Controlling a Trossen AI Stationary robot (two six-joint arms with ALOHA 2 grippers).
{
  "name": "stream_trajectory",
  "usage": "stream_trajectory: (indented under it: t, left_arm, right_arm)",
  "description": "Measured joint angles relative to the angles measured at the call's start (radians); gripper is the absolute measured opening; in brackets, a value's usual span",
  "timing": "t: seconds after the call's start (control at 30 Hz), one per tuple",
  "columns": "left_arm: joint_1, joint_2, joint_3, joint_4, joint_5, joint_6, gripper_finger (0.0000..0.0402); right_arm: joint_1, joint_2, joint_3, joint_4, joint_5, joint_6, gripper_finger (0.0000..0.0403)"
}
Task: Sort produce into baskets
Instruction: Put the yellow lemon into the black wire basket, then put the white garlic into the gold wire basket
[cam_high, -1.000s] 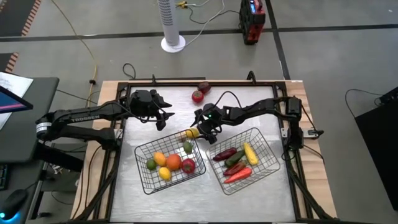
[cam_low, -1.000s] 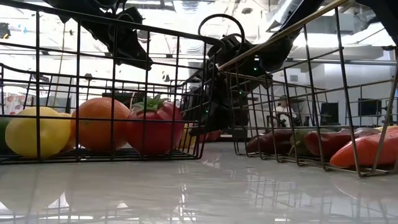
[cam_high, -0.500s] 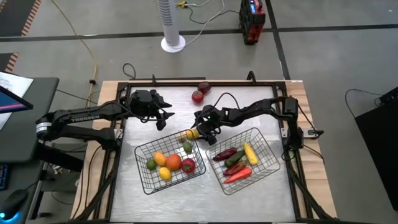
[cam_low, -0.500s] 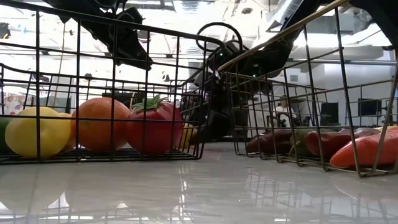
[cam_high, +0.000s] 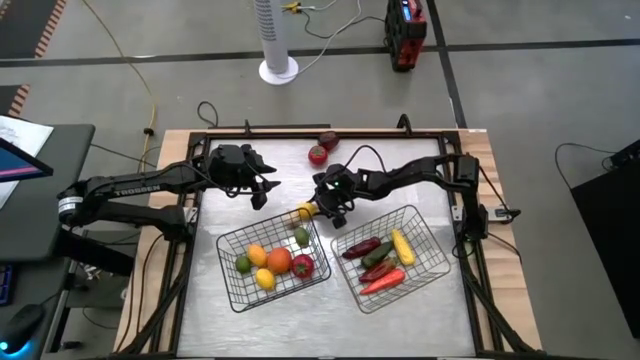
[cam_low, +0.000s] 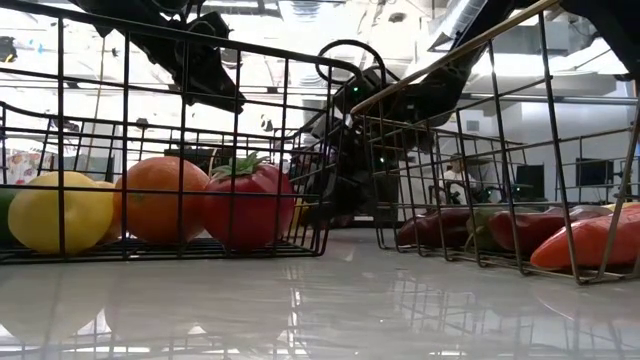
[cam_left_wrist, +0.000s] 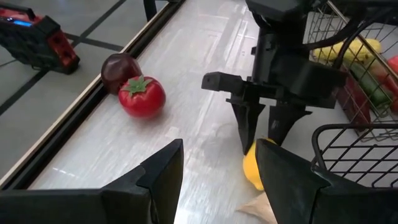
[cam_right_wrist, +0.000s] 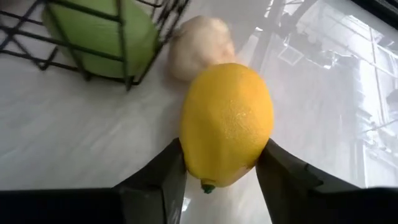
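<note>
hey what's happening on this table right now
The robot is sorting toy produce into two wire baskets. The right gripper has its fingers around a yellow lemon on the table just behind the left basket, which holds round fruits. The right basket holds long vegetables. The left gripper hangs open nearby, holding nothing. A red tomato and a dark round fruit wait at the table's far edge.

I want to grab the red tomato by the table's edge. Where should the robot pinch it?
Grip the tomato across its round red sides, below the green leafy top, coming down from above. It sits upright with the dark purple fruit close against its far side, so the fingers should close on the two sides that are free. This is a judgement.
</note>
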Motion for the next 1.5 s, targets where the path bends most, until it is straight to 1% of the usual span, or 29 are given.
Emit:
stream_trajectory:
  t: [0.13, 0.23, 0.37, 0.53, 0.6, 0.63, 0.77, 0.83, 1.0, 1.07, 1.13, 1.27, 1.33, 1.43, 1.5]
  left_arm:
    - [0.0, 0.0, 0.0, -0.016, -0.001, 0.0, 0.019]
    - [0.0, 0.0, 0.0, -0.037, -0.011, 0.0, 0.019]
    - [0.0, 0.0, 0.0, -0.047, -0.008, -0.001, 0.019]
    - [0.0, -0.016, 0.001, -0.036, 0.006, -0.002, 0.019]
    - [0.0, -0.023, 0.001, -0.015, 0.004, -0.002, 0.019]
    - [0.0, -0.029, 0.001, -0.011, 0.004, -0.002, 0.019]
    - [0.0, -0.036, 0.002, 0.039, 0.005, -0.002, 0.019]
    - [0.0, -0.036, 0.002, 0.071, 0.005, -0.002, 0.019]
    - [0.0, -0.036, 0.002, 0.068, 0.007, -0.008, 0.019]
    - [0.0, -0.036, 0.002, 0.055, 0.022, -0.028, 0.019]
    - [0.0, -0.036, 0.002, 0.02, 0.054, -0.034, 0.019]
    - [0.0, -0.035, 0.002, -0.037, 0.109, -0.042, 0.019]
    - [0.0, -0.033, 0.002, -0.071, 0.131, -0.032, 0.019]
    - [0.001, -0.027, 0.002, -0.135, 0.148, 0.002, 0.019]
    - [0.004, -0.011, 0.002, -0.179, 0.161, 0.022, 0.019]
  right_arm:
    - [-0.01, 0.0, 0.023, -0.012, 0.002, 0.0, 0.0196]
    - [-0.019, -0.032, 0.04, -0.066, 0.051, -0.025, 0.0203]
    - [-0.028, -0.135, 0.059, -0.13, 0.166, -0.087, 0.0204]
    - [-0.019, -0.301, 0.078, -0.237, 0.207, -0.103, 0.0205]
    - [-0.002, -0.368, 0.08, -0.265, 0.203, -0.064, 0.0208]
    - [0.008, -0.392, 0.081, -0.271, 0.185, -0.035, 0.021]
    - [0.068, -0.444, 0.081, -0.277, 0.067, 0.077, 0.0216]
    - [0.115, -0.446, 0.081, -0.276, 0.03, 0.095, 0.0217]
    - [0.249, -0.379, 0.081, -0.205, 0.028, 0.158, 0.0218]
    - [0.289, -0.334, 0.095, -0.168, 0.061, 0.212, 0.022]
    - [0.312, -0.288, 0.135, -0.185, 0.09, 0.251, 0.0227]
    - [0.312, -0.21, 0.232, -0.3, 0.104, 0.28, 0.0256]
    - [0.305, -0.18, 0.28, -0.393, 0.107, 0.281, 0.0271]
    - [0.293, -0.175, 0.355, -0.527, 0.107, 0.274, 0.0286]
    - [0.285, -0.196, 0.385, -0.581, 0.107, 0.276, 0.0291]
